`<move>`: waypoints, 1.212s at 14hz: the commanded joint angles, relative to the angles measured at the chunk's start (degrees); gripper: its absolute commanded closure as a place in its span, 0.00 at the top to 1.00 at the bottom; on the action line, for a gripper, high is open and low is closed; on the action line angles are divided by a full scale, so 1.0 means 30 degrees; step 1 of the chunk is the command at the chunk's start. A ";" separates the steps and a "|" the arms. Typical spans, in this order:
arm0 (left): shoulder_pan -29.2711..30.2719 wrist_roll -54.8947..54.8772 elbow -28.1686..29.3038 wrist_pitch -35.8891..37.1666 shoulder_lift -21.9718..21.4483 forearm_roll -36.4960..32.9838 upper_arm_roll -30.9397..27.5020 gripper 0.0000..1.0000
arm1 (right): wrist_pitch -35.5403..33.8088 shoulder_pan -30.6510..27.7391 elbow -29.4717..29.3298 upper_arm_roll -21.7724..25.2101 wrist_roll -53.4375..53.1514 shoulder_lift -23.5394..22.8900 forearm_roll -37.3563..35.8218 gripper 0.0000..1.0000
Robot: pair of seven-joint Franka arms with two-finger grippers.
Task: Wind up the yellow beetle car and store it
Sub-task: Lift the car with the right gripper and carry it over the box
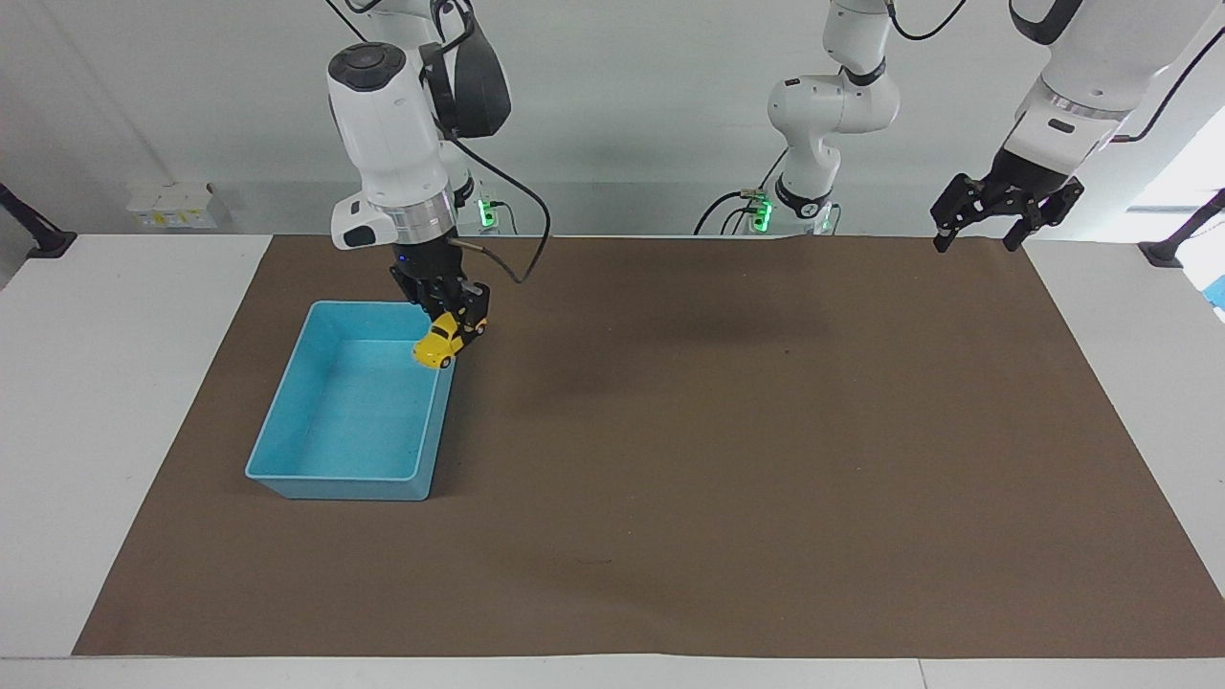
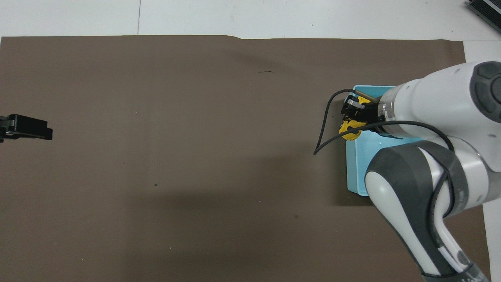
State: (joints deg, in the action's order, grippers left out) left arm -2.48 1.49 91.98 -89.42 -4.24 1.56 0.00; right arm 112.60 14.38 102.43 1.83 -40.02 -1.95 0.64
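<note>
Glossy yellow plastic beetle car (image 1: 435, 344), smooth light-blue plastic bin (image 1: 287, 427), matt brown paper-like mat (image 1: 727, 459), smooth white table (image 1: 105, 325)

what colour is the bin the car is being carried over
Light blue. The bin shows best in the facing view, with the yellow car above its rim.

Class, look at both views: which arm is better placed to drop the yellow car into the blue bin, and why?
The right. Its tool is shut on the yellow car over the blue bin's rim. The left tool waits open at the table's other end.

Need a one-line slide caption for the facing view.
Right claw holds the tiny bright-yellow toy beetle car over the rim of the light-blue plastic bin; left claw waits open, raised.
</note>
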 commanded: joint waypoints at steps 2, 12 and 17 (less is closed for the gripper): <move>0.0271 0.0176 0.0042 0.0247 -0.0227 -0.0168 0.0206 1.00 | -0.0383 -0.1274 0.0134 -0.0054 0.3311 0.0298 0.0401 0.00; 0.0271 0.0176 0.0042 0.0247 -0.0227 -0.0168 0.0206 1.00 | -0.1465 -0.3998 0.0134 -0.0054 1.0022 0.0913 0.0372 0.00; 0.0271 0.0176 0.0042 0.0247 -0.0227 -0.0168 0.0206 1.00 | -0.2054 -0.5025 0.0134 -0.0025 1.2838 0.1235 0.0225 0.00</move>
State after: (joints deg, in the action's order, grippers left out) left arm -2.48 1.51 91.98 -89.42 -4.24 1.56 0.00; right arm 107.45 0.80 102.43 2.09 -5.05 0.33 0.95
